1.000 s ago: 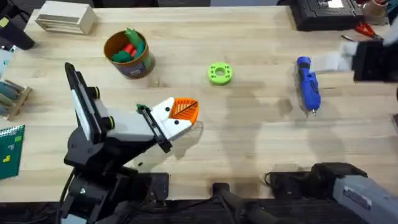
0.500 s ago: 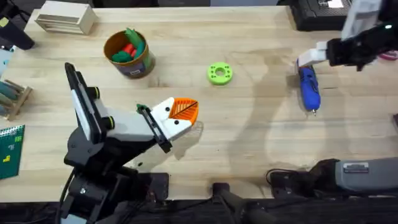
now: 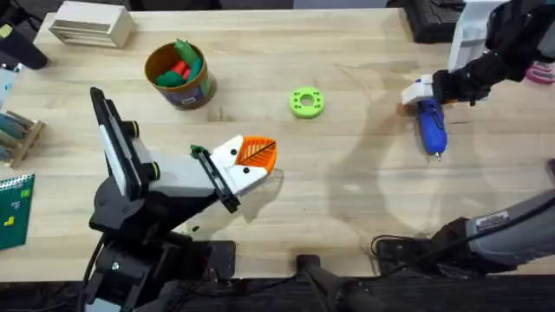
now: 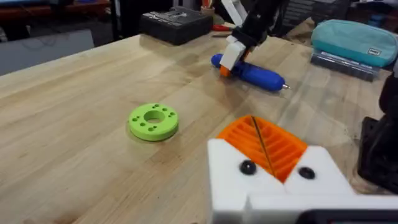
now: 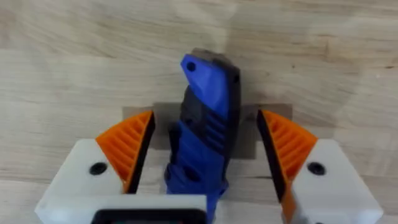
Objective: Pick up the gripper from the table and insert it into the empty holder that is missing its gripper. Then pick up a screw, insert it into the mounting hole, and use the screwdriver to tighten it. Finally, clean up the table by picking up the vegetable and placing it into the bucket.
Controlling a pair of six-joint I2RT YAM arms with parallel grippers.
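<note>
The blue-handled screwdriver (image 3: pixel 431 126) lies at the right of the table, metal tip toward the front. My right gripper (image 3: pixel 421 93) hovers over its handle end. In the right wrist view the gripper (image 5: pixel 208 149) is open, its orange pads on either side of the screwdriver (image 5: pixel 205 118) without touching it. My left gripper (image 3: pixel 249 159) rests mid-table, shut, both orange ribbed pads pressed together in their white holders (image 4: pixel 273 180). The bucket (image 3: pixel 189 90) at back left holds a green vegetable (image 3: pixel 184 49) and a red piece. A loose gripper and screws are out of view.
A flat green ring with holes (image 3: pixel 305 102) lies between the two grippers and is nearer in the left wrist view (image 4: pixel 153 120). A pale wooden box (image 3: pixel 91 24) sits at the back left, and black equipment (image 3: pixel 434 22) at the back right.
My right arm has swung in from the far right edge and settled over the screwdriver's handle end. The left arm and everything else on the table stayed still.
</note>
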